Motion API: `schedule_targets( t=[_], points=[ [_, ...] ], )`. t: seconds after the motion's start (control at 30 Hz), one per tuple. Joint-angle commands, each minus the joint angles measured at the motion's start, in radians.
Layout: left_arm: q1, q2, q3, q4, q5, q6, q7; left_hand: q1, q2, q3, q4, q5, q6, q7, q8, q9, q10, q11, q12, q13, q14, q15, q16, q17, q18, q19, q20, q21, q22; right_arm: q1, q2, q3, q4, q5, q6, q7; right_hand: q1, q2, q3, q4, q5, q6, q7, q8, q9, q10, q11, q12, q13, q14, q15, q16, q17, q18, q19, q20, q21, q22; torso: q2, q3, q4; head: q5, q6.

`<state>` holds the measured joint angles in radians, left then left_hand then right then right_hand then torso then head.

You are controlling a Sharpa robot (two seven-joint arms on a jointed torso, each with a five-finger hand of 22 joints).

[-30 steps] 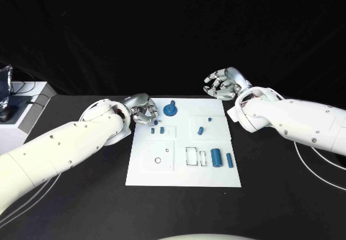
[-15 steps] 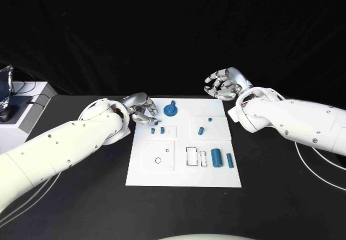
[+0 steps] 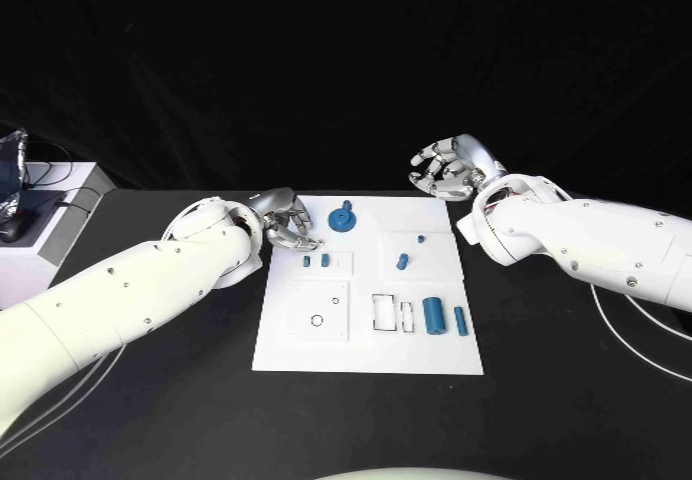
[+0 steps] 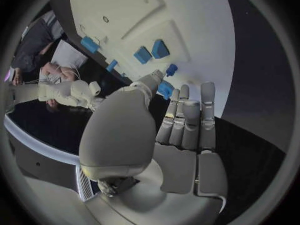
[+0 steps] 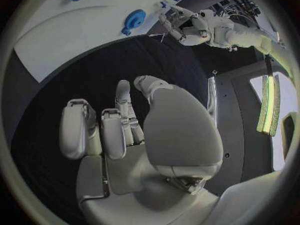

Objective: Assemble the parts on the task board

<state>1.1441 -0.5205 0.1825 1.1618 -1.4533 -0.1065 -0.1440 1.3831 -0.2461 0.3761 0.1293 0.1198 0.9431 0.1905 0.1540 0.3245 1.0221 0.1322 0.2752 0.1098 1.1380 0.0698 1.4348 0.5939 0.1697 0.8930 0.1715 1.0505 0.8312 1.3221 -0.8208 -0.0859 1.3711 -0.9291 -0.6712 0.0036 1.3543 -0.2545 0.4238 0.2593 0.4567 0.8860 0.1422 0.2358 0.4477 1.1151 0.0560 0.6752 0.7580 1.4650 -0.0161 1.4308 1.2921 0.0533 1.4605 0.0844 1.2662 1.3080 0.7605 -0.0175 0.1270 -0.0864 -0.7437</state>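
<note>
We see the task board (image 3: 289,350) in the middle of the frame, with open black table (image 3: 548,400) to its right and lower left. The left hand (image 3: 290,226) sits over the board's upper-left corner, just beside the round blue part (image 3: 342,219), and its arm blocks the left flank. The right hand (image 3: 450,168) hangs off the upper-right corner, apart from the board. Small blue parts (image 3: 316,261) crowd the board's upper half, and two blue cylinders (image 3: 444,319) lie at centre right.
</note>
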Motion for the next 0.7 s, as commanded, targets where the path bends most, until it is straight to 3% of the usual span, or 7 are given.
schedule_targets(
  t=[0.03, 0.33, 0.7],
  points=[
    [0.001, 0.009, -0.001, -0.007, -0.023, 0.011, -0.019, 0.012, 0.002, -0.004, 0.000, -0.002, 0.008, 0.000, -0.003, -0.001, -0.004, -0.001, 0.006, 0.001, -0.005, -0.004, 0.004, -0.002, 0.011, 0.007, -0.002, -0.003, 0.000, 0.000, 0.001, 0.000, 0.001, -0.010, 0.007, 0.005, -0.003, -0.007, 0.006, 0.001, 0.006, 0.009, -0.001, 0.005, 0.001, 0.002, -0.005, -0.005, -0.001, 0.040, -0.009, -0.005, -0.001, 0.014, -0.001, -0.008, -0.003, 0.047, 0.001, 0.0001, -0.0010, -0.001, 0.000],
    [0.000, 0.029, -0.011, -0.026, -0.028, 0.018, -0.009, 0.058, 0.016, 0.032, 0.005, -0.001, 0.035, -0.014, 0.007, -0.002, 0.010, -0.011, 0.013, 0.006, 0.004, -0.012, 0.010, 0.002, 0.009, 0.020, -0.009, 0.002, 0.008, 0.000, 0.000, 0.000, 0.003, -0.011, 0.007, 0.005, -0.003, -0.007, 0.006, 0.001, 0.006, 0.009, -0.001, 0.005, 0.001, 0.002, -0.005, -0.005, -0.001, 0.040, -0.009, -0.005, -0.001, 0.014, -0.001, -0.008, -0.003, 0.047, 0.001, -0.0003, -0.0005, -0.004, -0.003],
    [0.000, 0.036, -0.016, -0.027, -0.021, 0.040, -0.001, 0.067, 0.012, 0.057, 0.009, -0.001, 0.047, -0.018, 0.012, -0.003, 0.022, -0.015, 0.016, 0.007, 0.014, -0.016, 0.015, 0.014, 0.008, 0.027, -0.013, 0.007, 0.015, 0.000, 0.001, 0.000, 0.003, -0.011, 0.007, 0.005, -0.003, -0.007, 0.006, 0.001, 0.006, 0.009, -0.001, 0.005, 0.001, 0.002, -0.005, -0.005, -0.001, 0.040, -0.009, -0.005, -0.001, 0.014, -0.001, -0.008, -0.003, 0.047, -0.001, -0.0008, 0.0009, -0.005, -0.008]
  ],
)
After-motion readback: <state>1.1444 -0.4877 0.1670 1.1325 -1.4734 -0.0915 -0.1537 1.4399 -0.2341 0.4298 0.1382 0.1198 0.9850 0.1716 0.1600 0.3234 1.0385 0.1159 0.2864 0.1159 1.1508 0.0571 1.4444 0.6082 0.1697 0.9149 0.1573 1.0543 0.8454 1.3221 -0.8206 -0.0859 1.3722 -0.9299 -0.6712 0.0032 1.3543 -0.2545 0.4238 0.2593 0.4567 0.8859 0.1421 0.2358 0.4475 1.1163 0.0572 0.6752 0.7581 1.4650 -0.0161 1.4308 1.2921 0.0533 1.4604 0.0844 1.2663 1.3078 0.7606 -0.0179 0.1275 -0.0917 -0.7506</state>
